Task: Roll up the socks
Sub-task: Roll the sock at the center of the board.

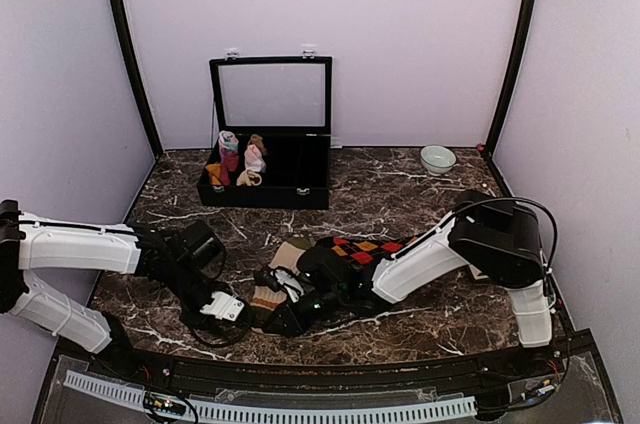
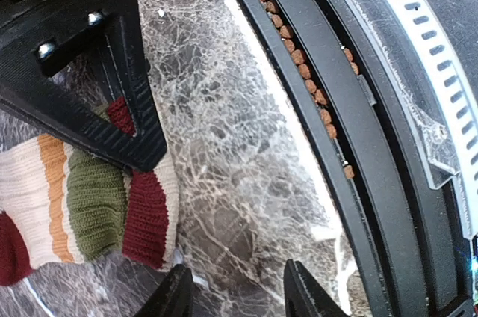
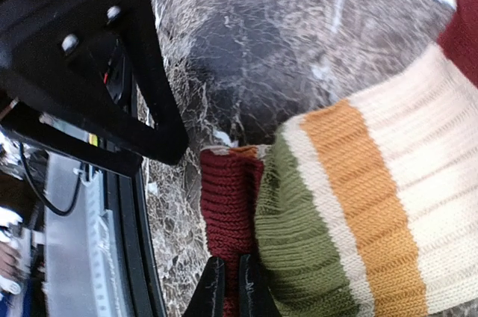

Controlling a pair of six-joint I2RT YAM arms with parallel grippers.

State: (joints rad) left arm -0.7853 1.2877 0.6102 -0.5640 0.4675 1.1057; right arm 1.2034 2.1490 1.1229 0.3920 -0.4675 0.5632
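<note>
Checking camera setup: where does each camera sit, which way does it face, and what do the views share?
Top external: above and behind, facing down over the table; left arm and right arm show.
Left wrist: on the left arm, facing the table's near edge; left gripper open at the bottom.
Right wrist: on the right arm, close on the striped sock; right gripper pinching its maroon end.
Shared: all three see the striped sock.

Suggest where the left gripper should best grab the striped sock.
Pinch the striped sock's maroon end band, coming in from the bare marble beside it: that edge lies flat and exposed, facing the open left gripper.
</note>
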